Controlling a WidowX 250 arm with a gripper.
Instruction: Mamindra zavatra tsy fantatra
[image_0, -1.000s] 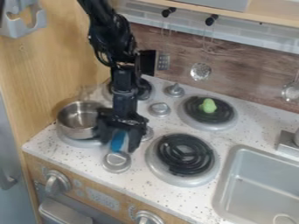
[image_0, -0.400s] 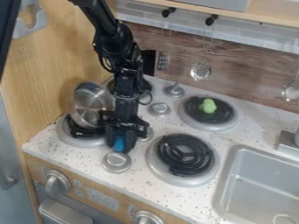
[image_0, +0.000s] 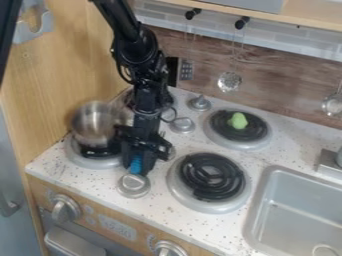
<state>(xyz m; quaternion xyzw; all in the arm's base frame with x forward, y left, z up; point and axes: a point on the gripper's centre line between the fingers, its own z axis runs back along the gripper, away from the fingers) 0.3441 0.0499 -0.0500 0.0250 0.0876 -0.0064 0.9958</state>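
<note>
The black gripper (image_0: 139, 162) hangs low over the left part of the stove, just behind the front-left knob. Its fingers are closed around a blue piece (image_0: 135, 164), which looks like a separate thing from the metal pot. To the left of the gripper, the silver pot (image_0: 92, 125) leans at a tilt above the front-left burner (image_0: 93, 161), its near side raised off the coil. The gripper hides part of the pot. On the back-right burner (image_0: 254, 136) lies a green object (image_0: 238, 120).
The front-right burner (image_0: 210, 182) is right of the gripper, with the sink (image_0: 294, 212) beyond it. Knobs (image_0: 133, 185) stand between the burners. A wooden wall (image_0: 50, 85) rises on the left, and utensils such as a ladle (image_0: 229, 81) hang at the back.
The gripper has closed in around the blue piece and shifted slightly. The pot lifted off its burner, tipped steeply on its side, then leaned back to a lesser tilt.
</note>
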